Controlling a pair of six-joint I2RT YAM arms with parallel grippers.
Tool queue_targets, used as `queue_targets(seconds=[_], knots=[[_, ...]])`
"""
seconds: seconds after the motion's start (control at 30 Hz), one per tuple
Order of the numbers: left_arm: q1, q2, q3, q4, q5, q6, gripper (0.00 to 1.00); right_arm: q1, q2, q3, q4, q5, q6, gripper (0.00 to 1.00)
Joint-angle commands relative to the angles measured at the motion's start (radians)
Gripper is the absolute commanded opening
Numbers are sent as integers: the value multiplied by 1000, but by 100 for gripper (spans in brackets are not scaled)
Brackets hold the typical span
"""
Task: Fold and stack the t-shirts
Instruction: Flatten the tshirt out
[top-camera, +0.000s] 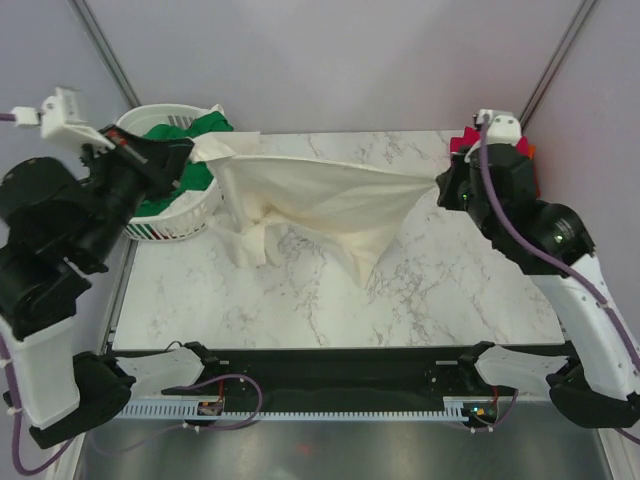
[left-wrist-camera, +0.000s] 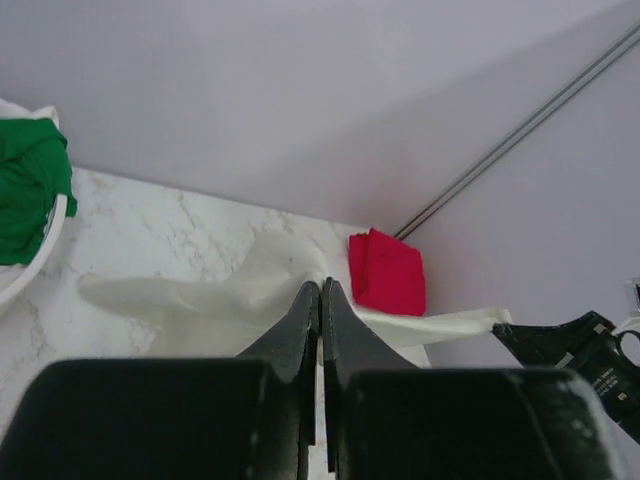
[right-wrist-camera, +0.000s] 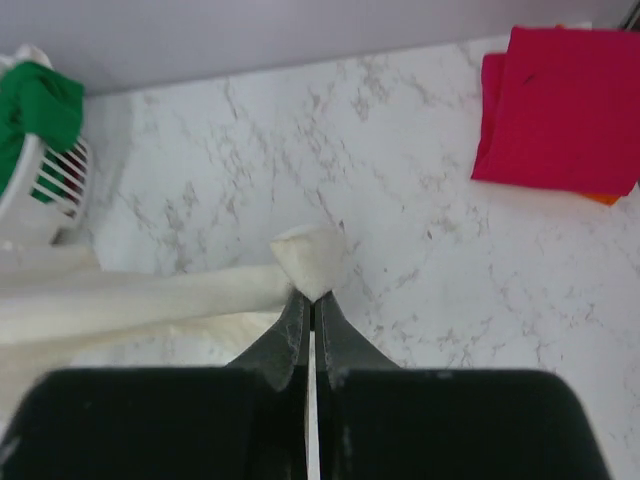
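Observation:
The cream-white t-shirt (top-camera: 320, 205) hangs stretched between both grippers above the marble table, its lower part drooping onto the surface. My left gripper (top-camera: 193, 150) is shut on its left corner by the basket; the cloth shows in the left wrist view (left-wrist-camera: 210, 300). My right gripper (top-camera: 440, 182) is shut on its right corner (right-wrist-camera: 312, 260). A folded crimson-pink t-shirt (right-wrist-camera: 560, 105) lies at the back right on an orange one (right-wrist-camera: 600, 197); it also shows in the left wrist view (left-wrist-camera: 387, 272). A bright green t-shirt (top-camera: 190, 135) sits in the basket.
The white slotted laundry basket (top-camera: 170, 225) stands at the back left corner. The marble table (top-camera: 440, 290) ends in a black rail at the near edge. Grey walls close in the back and sides.

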Motion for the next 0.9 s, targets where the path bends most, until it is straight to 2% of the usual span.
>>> queue_targets(seconds=[0.0,0.13,0.3,0.47,0.6,0.7,0.73,0.77,0.8,0.83,0.87], knots=[[-3,-6,103,-55,-61,68,2,-6,-30,188,-140,174,-17,0],[-3,-29,130,-55,-6,60,2,-8,-66,343,-194,252,5,0],[-3,-32,138,-58,138,96,2,-6,-140,399,-194,266,-18,0],[-3,-32,153,-77,138,108,2,-6,-142,451,-230,297,-66,0],[-3,55,144,-80,77,143,2,-6,-55,433,-223,340,-72,0],[0,201,166,-60,16,207,2,-8,60,393,-167,464,-113,0],[9,305,175,-46,3,273,2,-23,134,375,-124,483,-124,0],[35,357,201,-33,9,299,2,-60,177,370,-104,471,-135,0],[74,414,219,-28,115,326,2,-115,221,365,-83,323,-145,0],[168,550,248,-29,160,344,2,-262,307,350,-35,226,-141,0],[263,609,300,-13,246,344,2,-398,406,338,20,72,-118,0]])
